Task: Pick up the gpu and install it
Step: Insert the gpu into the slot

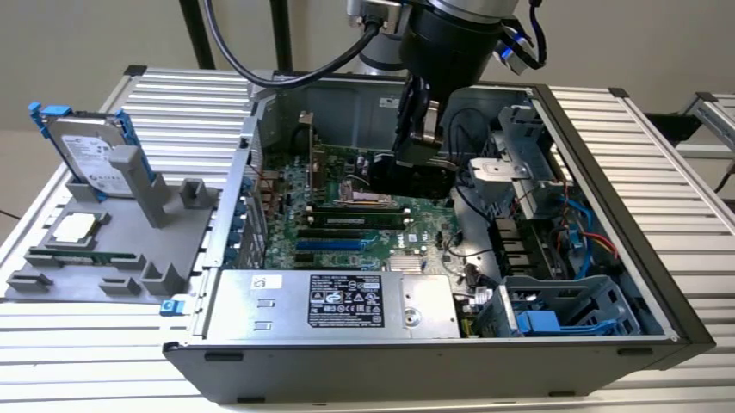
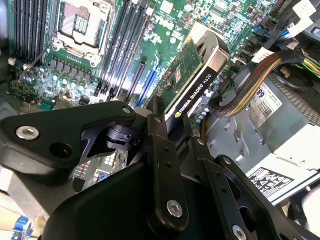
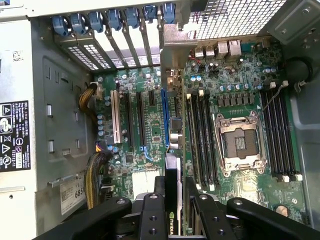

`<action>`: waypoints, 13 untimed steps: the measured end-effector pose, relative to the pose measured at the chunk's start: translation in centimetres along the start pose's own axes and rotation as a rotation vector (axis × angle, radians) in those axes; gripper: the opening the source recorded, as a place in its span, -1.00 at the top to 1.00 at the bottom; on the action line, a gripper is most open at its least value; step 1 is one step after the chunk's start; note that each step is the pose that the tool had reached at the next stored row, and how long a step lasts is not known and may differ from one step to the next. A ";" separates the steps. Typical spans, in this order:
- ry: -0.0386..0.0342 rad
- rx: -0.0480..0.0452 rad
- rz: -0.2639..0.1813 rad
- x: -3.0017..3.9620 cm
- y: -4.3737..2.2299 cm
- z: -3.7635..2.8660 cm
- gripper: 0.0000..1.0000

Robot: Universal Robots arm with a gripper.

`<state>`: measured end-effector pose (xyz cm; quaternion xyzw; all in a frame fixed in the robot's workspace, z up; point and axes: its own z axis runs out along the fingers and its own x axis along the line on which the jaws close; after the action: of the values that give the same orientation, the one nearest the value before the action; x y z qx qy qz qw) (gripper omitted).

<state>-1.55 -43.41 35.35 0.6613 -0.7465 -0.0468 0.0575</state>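
The pincer (image 2: 167, 122) is clamped on the gpu (image 2: 192, 82), holding it edge-on (bracket toward the rear slots) just above the motherboard (image 3: 150, 120), so its connector edge can meet the blue slot (image 3: 163, 120) below.

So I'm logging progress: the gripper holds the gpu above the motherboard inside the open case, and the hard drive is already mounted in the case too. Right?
Not quite. The hard drive stands in the grey holder outside the case, at the exterior view's left. The rest holds: the gripper is shut on the gpu above the motherboard.
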 end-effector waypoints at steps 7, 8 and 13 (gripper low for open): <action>0.0001 -0.0010 0.000 0.01 -0.04 0.16 1.00; 0.0001 -0.0010 0.000 0.01 -0.05 0.22 1.00; 0.0007 -0.0009 0.000 0.00 -0.11 0.58 1.00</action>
<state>-1.53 -43.42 34.76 0.6613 -0.7464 -0.0469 0.0580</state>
